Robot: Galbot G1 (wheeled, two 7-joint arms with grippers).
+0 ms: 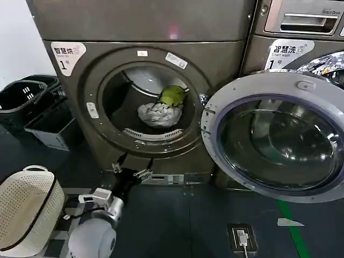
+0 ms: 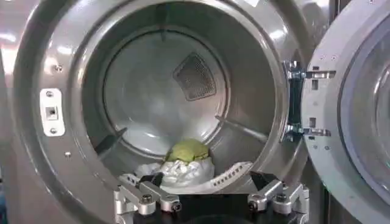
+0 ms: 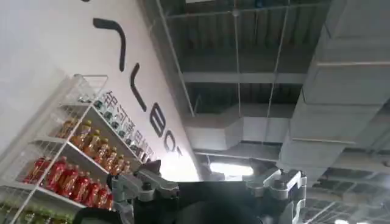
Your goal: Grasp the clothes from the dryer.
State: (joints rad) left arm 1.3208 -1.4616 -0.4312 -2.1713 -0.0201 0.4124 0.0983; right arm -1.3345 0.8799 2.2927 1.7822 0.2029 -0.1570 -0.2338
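Whitish-grey bundle [image 1: 159, 114] and yellow-green bundle [image 1: 172, 95] inside dryer [image 1: 70, 107] drum, touching. Left end effector [image 1: 129, 173] spread wide, empty, just below porthole. Right end effector [image 3: 210, 185] spread apart, aimed at ceiling.

Dark floor [image 1: 177, 226] with a green stripe [image 1: 293, 231], black baskets [image 1: 32, 105], white basket [image 1: 24, 207], drink shelves [image 3: 73, 164], grey ceiling pipes [image 3: 341, 91]

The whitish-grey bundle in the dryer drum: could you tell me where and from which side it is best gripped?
Grip a raised fold on top of the whitish-grey bundle, coming straight in through the dryer porthole from the front. It lies low on the drum floor with the yellow-green bundle right behind it. The left gripper, open, already faces the opening.
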